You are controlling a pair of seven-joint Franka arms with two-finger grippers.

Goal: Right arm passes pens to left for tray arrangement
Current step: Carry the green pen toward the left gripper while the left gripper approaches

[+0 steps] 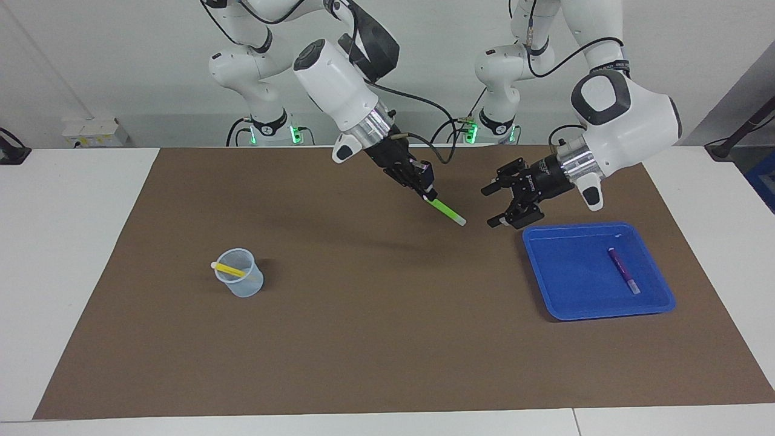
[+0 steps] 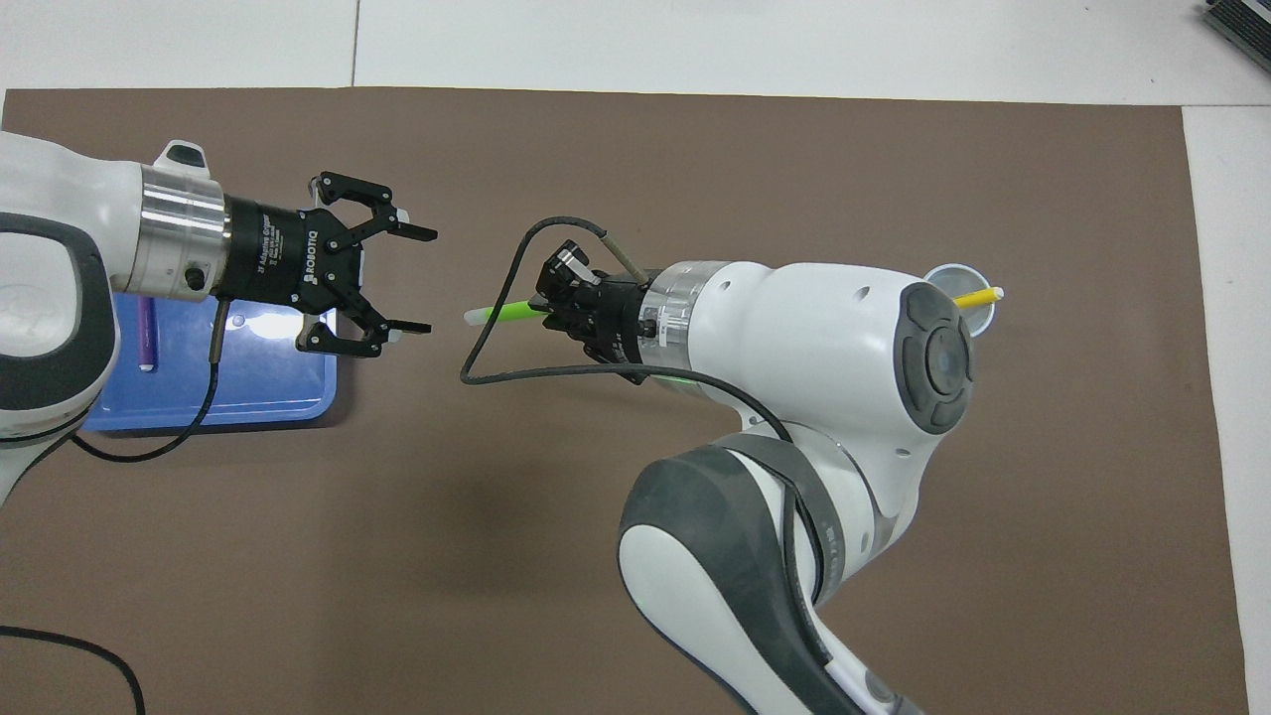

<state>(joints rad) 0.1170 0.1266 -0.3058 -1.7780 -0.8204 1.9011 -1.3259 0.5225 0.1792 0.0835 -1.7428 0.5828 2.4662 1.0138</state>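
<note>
The right gripper (image 1: 425,188) is clamping the green pen (image 1: 447,211), offering its free end. The left gripper (image 1: 497,206) is waiting open; close squarely midway along the shaft

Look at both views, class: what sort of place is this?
Probably a robotics lab: two white jointed robot arms stand at a bare white wall, over a white table with a brown paper mat.

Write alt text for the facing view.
Above a brown mat, the right hand holds out a green pen toward the open left hand. A purple pen lies in the blue tray; a yellow pen rests in a clear cup.
</note>
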